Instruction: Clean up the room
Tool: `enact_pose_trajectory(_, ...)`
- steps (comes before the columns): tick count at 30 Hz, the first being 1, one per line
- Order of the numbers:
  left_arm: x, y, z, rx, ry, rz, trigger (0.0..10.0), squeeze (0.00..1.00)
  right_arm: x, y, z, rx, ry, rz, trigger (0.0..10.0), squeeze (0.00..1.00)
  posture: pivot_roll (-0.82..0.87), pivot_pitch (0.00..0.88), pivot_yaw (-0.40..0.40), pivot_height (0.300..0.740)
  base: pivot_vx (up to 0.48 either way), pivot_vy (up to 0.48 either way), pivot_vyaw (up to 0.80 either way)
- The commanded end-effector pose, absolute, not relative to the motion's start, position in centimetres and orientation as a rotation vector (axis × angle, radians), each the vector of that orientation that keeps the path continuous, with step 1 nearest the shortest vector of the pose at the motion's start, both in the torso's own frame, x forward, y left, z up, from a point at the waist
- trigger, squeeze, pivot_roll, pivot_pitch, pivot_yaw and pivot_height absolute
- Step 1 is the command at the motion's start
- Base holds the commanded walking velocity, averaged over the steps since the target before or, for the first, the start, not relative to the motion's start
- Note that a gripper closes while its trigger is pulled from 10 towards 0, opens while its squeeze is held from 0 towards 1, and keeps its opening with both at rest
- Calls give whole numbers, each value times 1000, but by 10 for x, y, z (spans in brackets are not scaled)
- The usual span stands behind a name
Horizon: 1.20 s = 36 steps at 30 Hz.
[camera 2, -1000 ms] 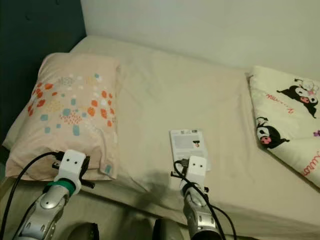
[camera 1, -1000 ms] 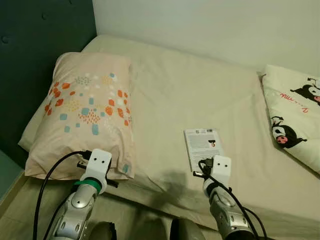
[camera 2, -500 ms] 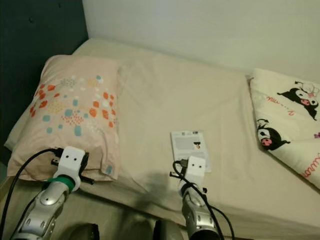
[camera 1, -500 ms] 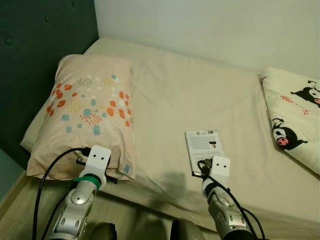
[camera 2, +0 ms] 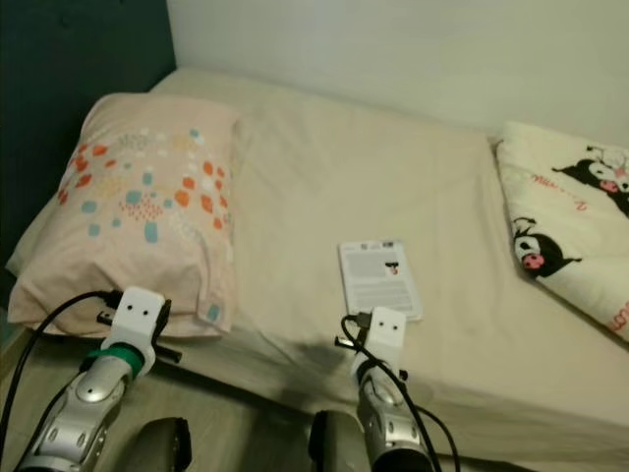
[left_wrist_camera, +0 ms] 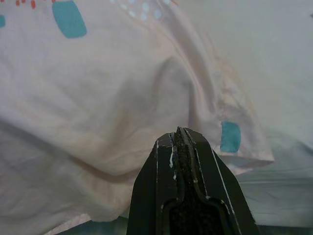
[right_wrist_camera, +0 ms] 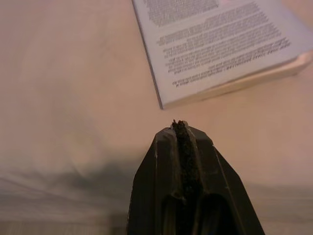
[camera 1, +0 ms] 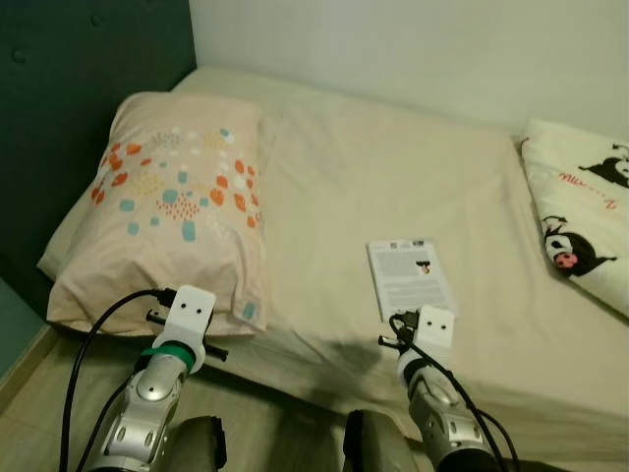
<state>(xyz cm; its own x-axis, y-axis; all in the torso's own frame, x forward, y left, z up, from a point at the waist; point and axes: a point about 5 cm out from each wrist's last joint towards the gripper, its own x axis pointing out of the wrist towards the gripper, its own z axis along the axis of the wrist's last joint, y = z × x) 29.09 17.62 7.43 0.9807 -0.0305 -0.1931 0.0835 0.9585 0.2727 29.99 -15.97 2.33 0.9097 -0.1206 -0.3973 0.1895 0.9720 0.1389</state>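
my two arms reach out low in front of me, at the near edge of the bed [camera 1: 324, 187]. my left hand [left_wrist_camera: 179, 134] has its two black fingers pressed together, with nothing between them. it hangs just in front of the near end of the pillow [camera 1: 167, 211], close to the corner with a blue spot. my right hand [right_wrist_camera: 179, 125] also has its fingers pressed flat together and holds nothing. its tips sit just near of the book [camera 1: 410, 277], close to the book's near corner but not touching it.

the book lies flat on the bed sheet, a little right of the middle. its white back cover faces up, with lines of small print and a tiny picture on it. the near edge shows the pale pages.

the pillow lies on the left side of the bed. it is light pink with orange, blue and white spots. it runs from the near edge up toward the far left corner. behind it on the left is a dark teal headboard [camera 1: 69, 88].

far on the right lies a cream blanket [camera 1: 580, 221] with black and white cartoon faces. past the bed is a plain pale wall [camera 1: 413, 49].
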Motion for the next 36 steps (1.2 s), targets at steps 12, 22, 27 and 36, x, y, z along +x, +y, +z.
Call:
enact_pose_trajectory(12, 302, 178, 84, 268, 142, -30, 10000, 0, 310, -172, 39, 245, 297, -217, 10000, 0, 132, 0, -40, 576, 0, 0, 0)
enact_pose_trajectory(22, 318, 200, 108, 276, 84, 60, 10000, 0, 324, -190, 46, 214, 315, -297, 10000, 0, 148, 0, -34, 576, 0, 0, 0)
enact_pose_trajectory(27, 327, 204, 110, 311, 109, 28, 10000, 0, 337, -197, 54, 166, 347, -302, 10000, 0, 138, 0, -21, 576, 0, 0, 0)
enact_pose_trajectory(36, 330, 186, 112, 298, 92, -99, 10000, 0, 343, -198, 58, 133, 345, -278, 10000, 0, 103, 0, -13, 576, 0, 0, 0)
